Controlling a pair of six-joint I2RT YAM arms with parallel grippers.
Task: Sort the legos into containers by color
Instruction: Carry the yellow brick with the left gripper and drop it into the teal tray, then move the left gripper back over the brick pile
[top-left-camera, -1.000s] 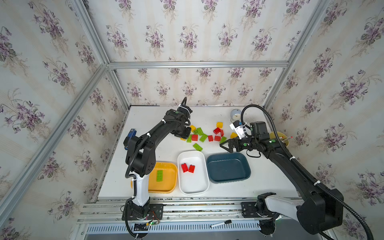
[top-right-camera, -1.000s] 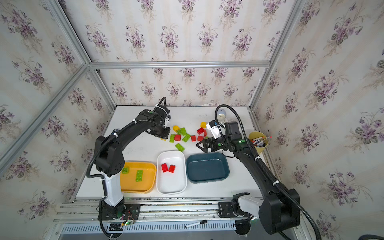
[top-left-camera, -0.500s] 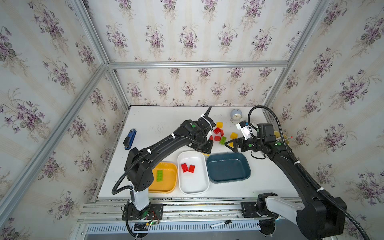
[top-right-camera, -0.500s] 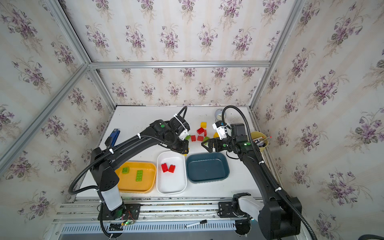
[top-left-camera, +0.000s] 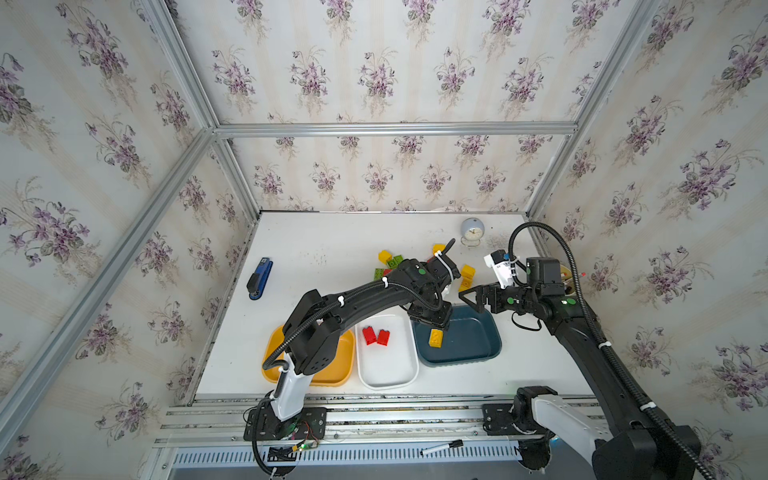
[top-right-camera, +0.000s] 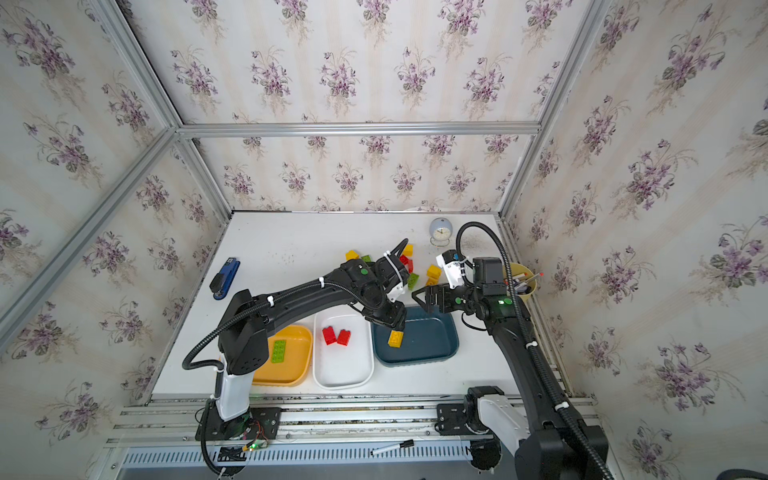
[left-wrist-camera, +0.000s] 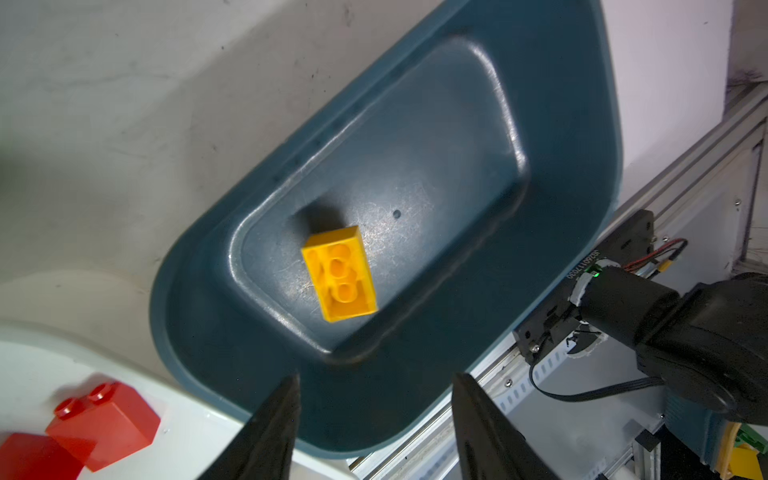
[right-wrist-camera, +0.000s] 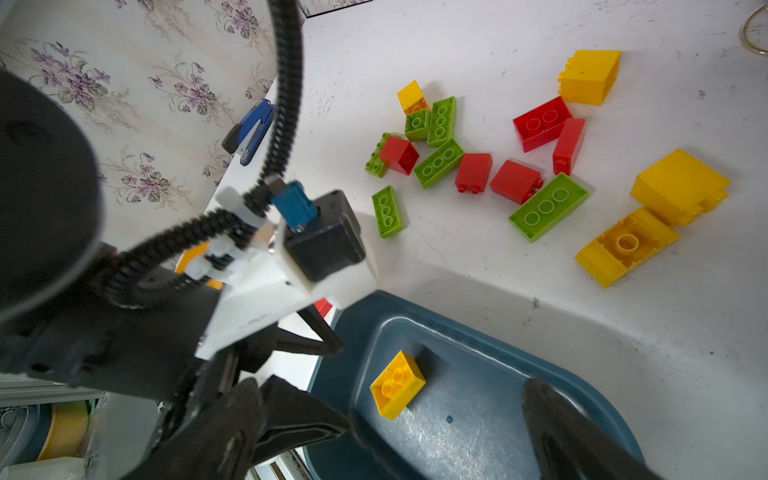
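Left wrist view: yellow brick (left-wrist-camera: 338, 272) lies inside the teal tray (left-wrist-camera: 582, 124), apart from the left jaws, which stand spread and empty over the tray's rim. Right jaws spread wide, empty, near the tray's far edge.

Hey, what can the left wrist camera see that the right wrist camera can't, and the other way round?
Only the left wrist view shows the two red legos plainly, lying in the white tray; in the right wrist view just a red sliver peeks past the left arm. Only the right wrist view shows the loose red, green and yellow legos on the table and the blue stapler. Both show the dark teal tray with one yellow lego lying in it.
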